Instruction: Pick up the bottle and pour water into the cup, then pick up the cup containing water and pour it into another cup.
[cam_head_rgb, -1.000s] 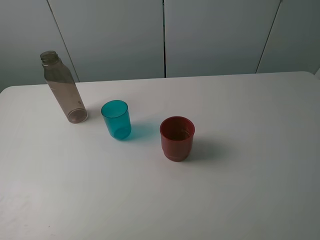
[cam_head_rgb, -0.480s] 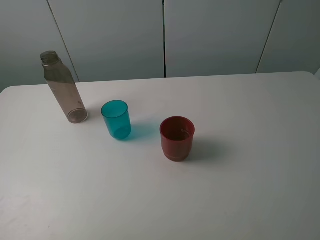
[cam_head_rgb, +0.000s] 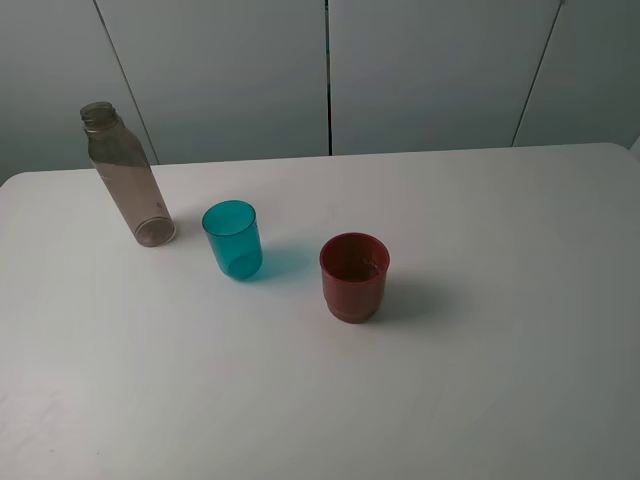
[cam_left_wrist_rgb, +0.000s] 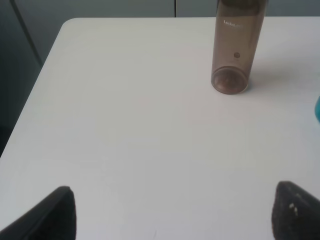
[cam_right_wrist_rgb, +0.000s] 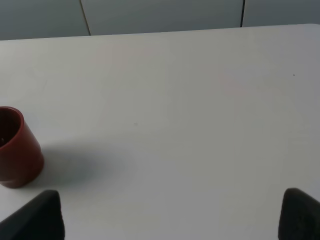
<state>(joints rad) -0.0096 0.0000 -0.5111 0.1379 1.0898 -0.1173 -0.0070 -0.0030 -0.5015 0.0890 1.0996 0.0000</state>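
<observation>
A tall smoky grey-brown bottle (cam_head_rgb: 126, 177) with no cap stands at the back left of the white table (cam_head_rgb: 480, 380). A teal cup (cam_head_rgb: 233, 239) stands just right of it. A dark red cup (cam_head_rgb: 354, 277) stands right of the teal cup, nearer the front. Neither arm shows in the high view. In the left wrist view the open left gripper (cam_left_wrist_rgb: 172, 212) is well short of the bottle (cam_left_wrist_rgb: 235, 47), and a teal sliver (cam_left_wrist_rgb: 317, 109) shows at the frame's edge. In the right wrist view the open right gripper (cam_right_wrist_rgb: 172, 215) is empty, with the red cup (cam_right_wrist_rgb: 16, 149) off to one side.
Grey wall panels (cam_head_rgb: 330, 75) stand behind the table's back edge. The table's left edge (cam_left_wrist_rgb: 30, 100) shows in the left wrist view, with a dark drop beyond it.
</observation>
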